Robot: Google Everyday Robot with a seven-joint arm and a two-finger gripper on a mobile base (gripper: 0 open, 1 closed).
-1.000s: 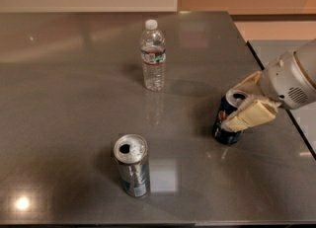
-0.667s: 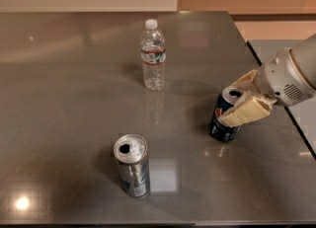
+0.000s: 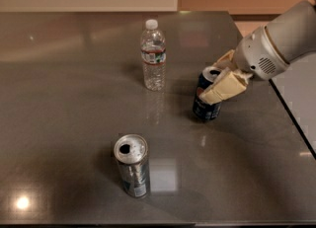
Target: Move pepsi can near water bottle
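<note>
The pepsi can, dark blue with a silver top, is held just above the grey table to the right of centre, tilted slightly. My gripper comes in from the right and is shut on the can, with one cream finger across its front and the other behind its top. The water bottle, clear with a white cap and a red-white-green label, stands upright at the back centre, about a can's width to the left of the pepsi can.
A taller silver-grey can with an open top stands near the front, left of centre. The table's right edge runs close behind my arm. A wall lies beyond the table's far edge.
My gripper has carried the pepsi can to the left and towards the back, closer to the water bottle. The bottle and the silver can have not moved.
</note>
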